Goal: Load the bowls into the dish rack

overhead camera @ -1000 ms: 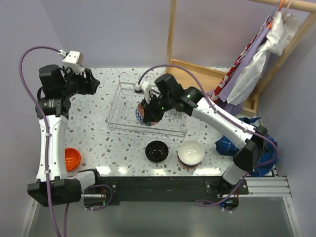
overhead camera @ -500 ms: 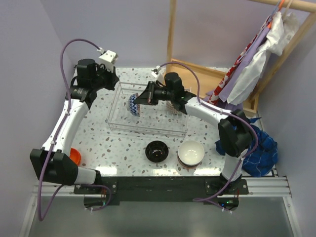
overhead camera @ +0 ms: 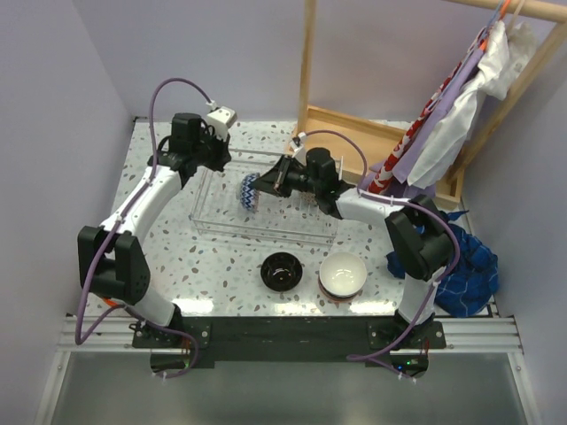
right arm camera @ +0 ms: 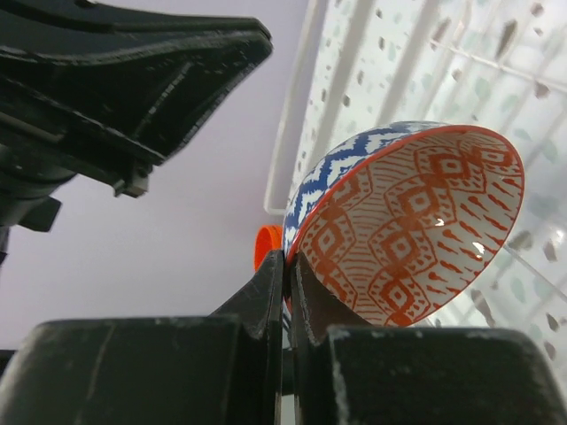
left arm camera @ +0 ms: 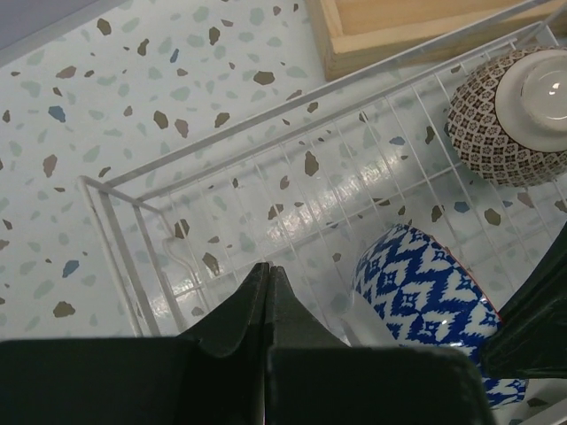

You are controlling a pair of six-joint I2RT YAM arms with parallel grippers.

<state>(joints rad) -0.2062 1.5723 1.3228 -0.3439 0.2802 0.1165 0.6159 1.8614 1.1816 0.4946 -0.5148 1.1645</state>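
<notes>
My right gripper (right arm camera: pixel 287 257) is shut on the rim of a bowl (right arm camera: pixel 416 221) that is blue-and-white outside and red-patterned inside. It holds the bowl tipped on edge (overhead camera: pixel 251 190) over the left half of the wire dish rack (overhead camera: pixel 266 232). In the left wrist view the same bowl (left arm camera: pixel 425 301) sits just right of my left gripper (left arm camera: pixel 268 268), which is shut on nothing above the rack's left end (left arm camera: pixel 115 230). A brown-patterned bowl (left arm camera: pixel 509 115) lies upside down in the rack. A black bowl (overhead camera: pixel 282 270) and a white bowl (overhead camera: pixel 343 273) stand on the table in front of the rack.
A wooden tray-like frame (overhead camera: pixel 372 137) lies behind the rack on the right. Hanging cloths (overhead camera: pixel 461 97) and a blue cloth (overhead camera: pixel 469 274) crowd the right side. An orange bowl (right arm camera: pixel 268 243) shows past the rack in the right wrist view.
The left arm swung in from the far left to the rack's back-left end and its jaws shut. The right gripper carried the patterned bowl toward the back of the rack, tipping it on edge.
</notes>
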